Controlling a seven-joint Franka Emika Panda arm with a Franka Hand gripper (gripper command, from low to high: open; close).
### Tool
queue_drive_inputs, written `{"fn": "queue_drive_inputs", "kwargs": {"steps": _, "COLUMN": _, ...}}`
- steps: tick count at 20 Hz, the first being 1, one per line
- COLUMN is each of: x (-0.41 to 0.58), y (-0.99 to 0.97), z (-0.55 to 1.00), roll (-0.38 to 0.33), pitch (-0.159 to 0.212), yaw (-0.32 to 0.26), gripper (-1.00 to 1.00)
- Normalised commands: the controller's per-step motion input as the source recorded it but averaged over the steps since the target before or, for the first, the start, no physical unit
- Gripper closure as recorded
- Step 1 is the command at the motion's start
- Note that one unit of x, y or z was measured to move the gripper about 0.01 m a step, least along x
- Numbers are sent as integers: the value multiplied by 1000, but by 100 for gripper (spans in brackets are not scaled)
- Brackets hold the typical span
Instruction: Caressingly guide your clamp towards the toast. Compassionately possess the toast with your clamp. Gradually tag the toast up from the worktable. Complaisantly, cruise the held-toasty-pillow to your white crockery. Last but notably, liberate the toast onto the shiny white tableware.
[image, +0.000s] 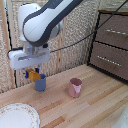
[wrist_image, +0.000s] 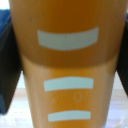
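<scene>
My clamp (image: 33, 75), a white boxy head with two short dark blue fingers, hangs above the worktable (image: 95, 100) on the exterior view's left. It is shut on the toast, small and orange with white stripes, held between the fingers, lifted off the wood. In the wrist view the toast (wrist_image: 67, 65) fills nearly the whole picture, with a dark finger (wrist_image: 9, 65) pressed on each side. The white crockery (image: 17, 116), a large round plate with a patterned rim, lies at the near left corner, below and in front of the clamp.
A blue cup (image: 40, 83) stands just behind and beside the held toast. A pink cup (image: 75, 87) stands mid-table. A dark brown drawer cabinet (image: 112, 45) is at the exterior view's right. A woven screen (image: 75, 40) backs the table.
</scene>
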Motion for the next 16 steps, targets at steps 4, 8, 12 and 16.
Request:
{"fn": "queue_drive_inputs", "kwargs": {"steps": 4, "x": 0, "y": 837, "z": -554, "roll": -158, "pitch": 0, "yaw": 0, "gripper": 100}}
{"fn": "queue_drive_inputs", "kwargs": {"steps": 8, "x": 4, "y": 661, "z": -592, "roll": -192, "pitch": -5, "yaw": 19, "gripper": 100}}
{"fn": "queue_drive_inputs", "kwargs": {"steps": 12, "x": 39, "y": 546, "z": -474, "roll": -208, "pitch": -50, "yaw": 34, "gripper": 100}}
{"fn": "queue_drive_inputs", "kwargs": {"steps": 16, "x": 56, "y": 577, "z": -341, "roll": -154, "pitch": -95, "yaw": 29, "gripper": 100}}
